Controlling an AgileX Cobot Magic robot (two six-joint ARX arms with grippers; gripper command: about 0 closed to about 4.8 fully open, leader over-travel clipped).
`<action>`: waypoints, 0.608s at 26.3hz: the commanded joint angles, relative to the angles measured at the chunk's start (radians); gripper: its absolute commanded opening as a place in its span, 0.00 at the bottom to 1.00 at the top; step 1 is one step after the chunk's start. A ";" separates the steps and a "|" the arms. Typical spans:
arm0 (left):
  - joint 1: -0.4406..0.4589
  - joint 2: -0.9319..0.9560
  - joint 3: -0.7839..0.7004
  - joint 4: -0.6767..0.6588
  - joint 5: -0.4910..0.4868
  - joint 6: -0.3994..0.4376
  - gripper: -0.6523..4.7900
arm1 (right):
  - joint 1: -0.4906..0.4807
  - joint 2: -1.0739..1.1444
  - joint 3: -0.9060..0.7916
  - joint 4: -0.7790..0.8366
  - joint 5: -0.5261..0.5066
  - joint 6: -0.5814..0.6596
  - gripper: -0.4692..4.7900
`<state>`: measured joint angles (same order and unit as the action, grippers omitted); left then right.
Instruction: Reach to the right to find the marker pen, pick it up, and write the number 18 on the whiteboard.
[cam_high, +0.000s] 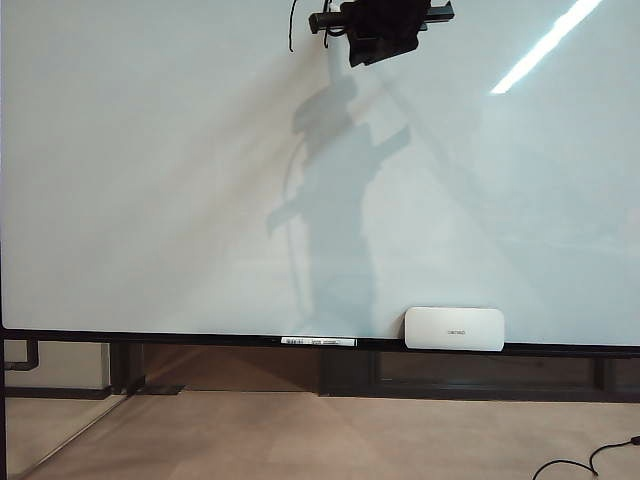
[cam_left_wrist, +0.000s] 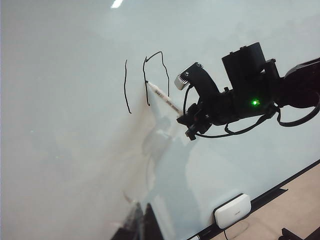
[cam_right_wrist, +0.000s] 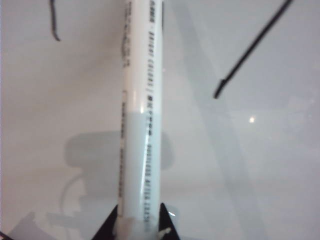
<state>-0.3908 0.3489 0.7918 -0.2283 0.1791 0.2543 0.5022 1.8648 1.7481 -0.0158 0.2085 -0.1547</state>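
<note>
Our right arm reaches in from three o'clock in the left wrist view, its right pincer (cam_left_wrist: 187, 120) clamped on the marker pen (cam_left_wrist: 164, 98). Our left pincer is unseen.

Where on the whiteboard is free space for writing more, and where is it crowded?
The whiteboard is bare left of and below the strokes. It is crowded by the strokes, where the right gripper holds the marker. The eraser occupies the ledge. The left gripper is out of view.

— What's my right arm (cam_left_wrist: 250, 90) look like from the left wrist camera?
— All matte black, blocky housings, one small green light, thin black cables looping underneath, a ribbed white-grey piece up top.
— And the right gripper (cam_right_wrist: 139, 220)?
— Two black pointed fingertips.
</note>
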 joint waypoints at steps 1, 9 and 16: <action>-0.001 0.001 0.005 0.009 -0.002 0.003 0.11 | -0.002 -0.005 0.004 0.021 0.002 -0.002 0.08; -0.001 0.001 0.005 0.009 -0.002 0.003 0.11 | -0.002 -0.004 0.004 0.033 -0.002 -0.003 0.08; -0.001 0.000 0.006 0.009 -0.003 0.003 0.11 | -0.003 0.014 0.005 0.036 -0.001 -0.003 0.08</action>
<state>-0.3908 0.3492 0.7918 -0.2287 0.1791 0.2543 0.4988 1.8816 1.7481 0.0059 0.2066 -0.1558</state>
